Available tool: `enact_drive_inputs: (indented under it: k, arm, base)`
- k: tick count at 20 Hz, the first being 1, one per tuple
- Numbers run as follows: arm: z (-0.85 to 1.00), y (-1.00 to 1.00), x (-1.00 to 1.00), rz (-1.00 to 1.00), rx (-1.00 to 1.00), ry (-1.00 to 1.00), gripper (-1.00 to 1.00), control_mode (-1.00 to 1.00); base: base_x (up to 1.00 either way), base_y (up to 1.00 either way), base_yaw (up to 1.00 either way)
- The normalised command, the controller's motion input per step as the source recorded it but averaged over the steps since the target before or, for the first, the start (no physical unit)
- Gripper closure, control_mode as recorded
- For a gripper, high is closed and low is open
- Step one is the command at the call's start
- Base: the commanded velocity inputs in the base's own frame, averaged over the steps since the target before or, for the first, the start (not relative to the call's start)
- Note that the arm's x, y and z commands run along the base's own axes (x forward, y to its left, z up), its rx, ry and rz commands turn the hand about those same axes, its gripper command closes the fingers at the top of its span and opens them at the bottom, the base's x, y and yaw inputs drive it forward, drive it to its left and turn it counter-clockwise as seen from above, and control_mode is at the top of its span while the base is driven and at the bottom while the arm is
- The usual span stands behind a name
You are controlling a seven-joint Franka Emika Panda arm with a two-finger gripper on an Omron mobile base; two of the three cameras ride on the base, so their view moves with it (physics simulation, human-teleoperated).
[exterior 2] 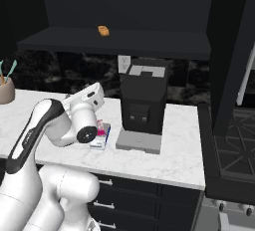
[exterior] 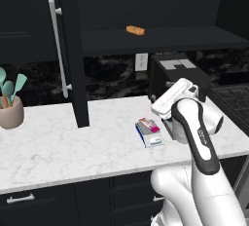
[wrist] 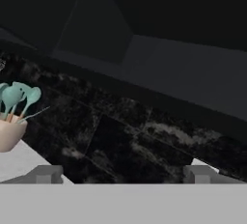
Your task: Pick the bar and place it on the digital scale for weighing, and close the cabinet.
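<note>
The pink-magenta bar (exterior: 150,124) lies flat on the small blue digital scale (exterior: 152,141), on the white counter in front of the black machine. In the right base view the arm partly covers the bar (exterior 2: 102,130) and the scale (exterior 2: 99,144). My gripper (wrist: 123,175) hovers just above and to the right of them, open and holding nothing, and faces the dark backsplash. The white hand (exterior: 170,98) is apart from the bar. The black cabinet stands open: its left door (exterior: 73,49) swings out over the counter with its long silver handle (exterior: 57,45). The right door (exterior 2: 231,51) is open too.
An orange-brown bar (exterior: 135,30) lies on the open cabinet shelf. The black machine (exterior 2: 143,100) with its grey tray (exterior 2: 139,141) stands right of the scale. A beige holder of teal utensils (exterior: 10,110) sits far left. A stove (exterior 2: 234,150) borders the counter on the right.
</note>
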Motion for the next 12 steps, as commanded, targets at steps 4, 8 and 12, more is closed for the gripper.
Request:
enact_drive_inputs:
  k: [4, 8, 12]
  arm:
    - [1.00, -0.15, -0.62, 0.00, -0.08, -0.03, -1.00, -1.00]
    - [0.86, -0.37, -0.81, 0.00, -0.03, -0.05, -1.00, -1.00]
    - [0.72, -0.37, -0.95, 0.00, -0.04, -0.07, -1.00, -1.00]
  base:
    - [0.00, 0.00, 0.00]
    - [0.00, 0.00, 0.00]
    - [0.00, 0.00, 0.00]
